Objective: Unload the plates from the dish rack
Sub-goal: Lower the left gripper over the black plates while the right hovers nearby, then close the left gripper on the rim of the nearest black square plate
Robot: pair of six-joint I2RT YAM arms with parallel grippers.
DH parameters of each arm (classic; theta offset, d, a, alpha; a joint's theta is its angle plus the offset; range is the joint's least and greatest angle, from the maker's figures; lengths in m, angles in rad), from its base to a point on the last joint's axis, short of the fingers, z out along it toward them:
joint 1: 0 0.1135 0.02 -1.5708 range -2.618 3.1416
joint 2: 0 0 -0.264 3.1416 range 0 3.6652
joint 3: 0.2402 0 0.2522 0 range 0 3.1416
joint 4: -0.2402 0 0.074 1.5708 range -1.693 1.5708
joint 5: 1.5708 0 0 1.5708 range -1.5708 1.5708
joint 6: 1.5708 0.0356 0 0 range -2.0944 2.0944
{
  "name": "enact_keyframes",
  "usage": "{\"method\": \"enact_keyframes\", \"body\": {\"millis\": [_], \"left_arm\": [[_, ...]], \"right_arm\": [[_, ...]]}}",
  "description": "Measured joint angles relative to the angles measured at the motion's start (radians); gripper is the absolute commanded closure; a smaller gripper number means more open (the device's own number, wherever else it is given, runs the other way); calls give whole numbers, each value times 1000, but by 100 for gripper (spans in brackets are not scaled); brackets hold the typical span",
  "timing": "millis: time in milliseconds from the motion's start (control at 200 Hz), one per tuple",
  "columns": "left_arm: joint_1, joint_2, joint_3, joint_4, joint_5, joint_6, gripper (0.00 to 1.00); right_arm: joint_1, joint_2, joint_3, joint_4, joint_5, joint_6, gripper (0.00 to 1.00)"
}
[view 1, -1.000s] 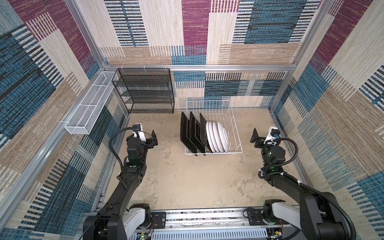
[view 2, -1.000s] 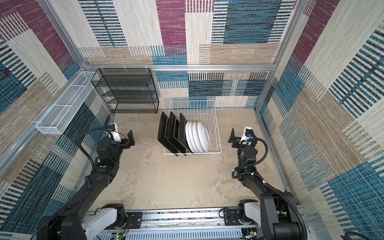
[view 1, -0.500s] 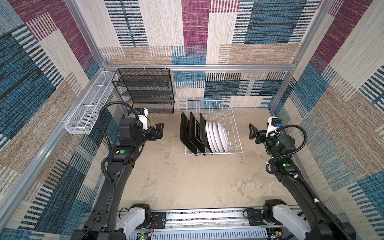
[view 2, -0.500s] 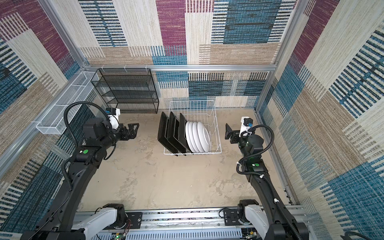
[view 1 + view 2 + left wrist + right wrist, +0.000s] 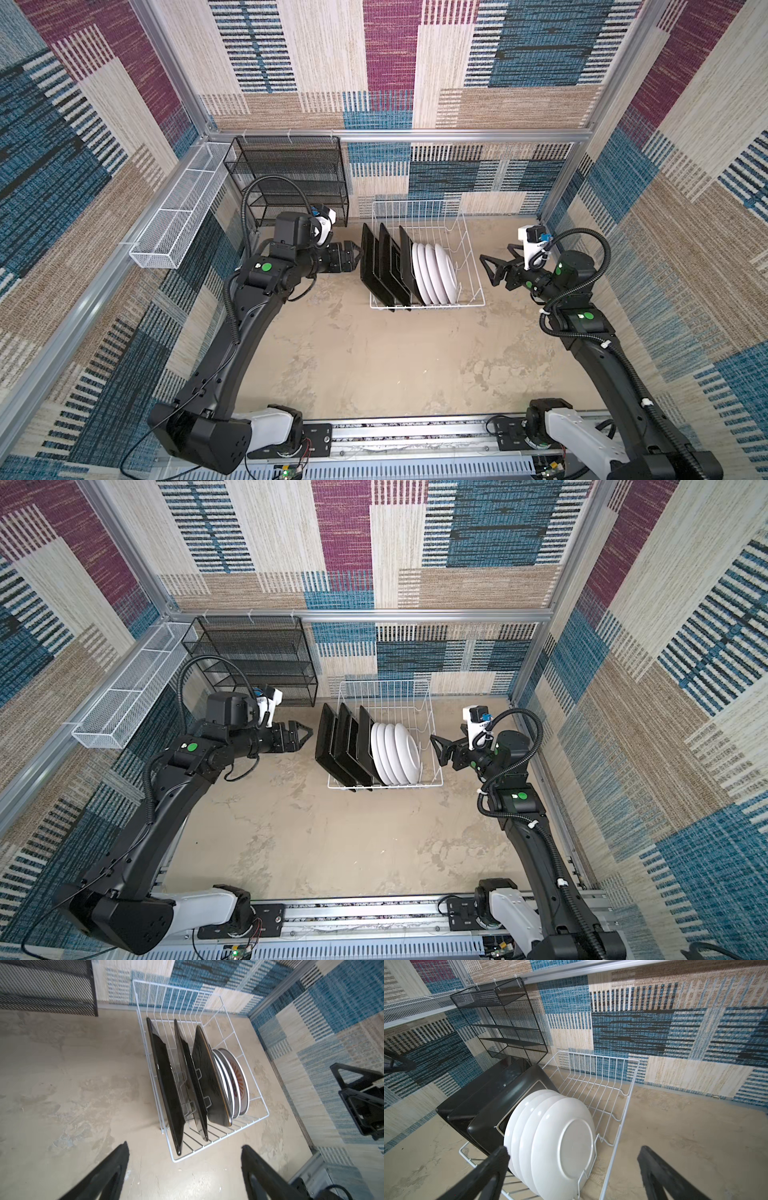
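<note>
No legible text or labels

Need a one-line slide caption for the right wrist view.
Open right gripper faces four round white plates and black-backed square plates upright in the dish rack.

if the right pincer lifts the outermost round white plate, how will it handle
The round white plate looks rigid and glossy, so probably slippery in a pinch. Likely brittle if knocked against the dish rack wires. Standing on edge, it could roll.
</note>
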Motion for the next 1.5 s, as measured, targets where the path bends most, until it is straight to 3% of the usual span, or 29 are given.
{"method": "enact_keyframes", "body": {"millis": [531, 866, 1503], "left_arm": [[-67, 296, 174, -148, -62, -71, 32], [-67, 397, 232, -174, -80, -78, 42], [-67, 560, 333, -182, -77, -71, 52]], "right_arm": [[0, 5, -15, -48, -36, 23, 1], [0, 42, -11, -50, -45, 24, 1], [0, 78, 3, -49, -52, 31, 1]]}}
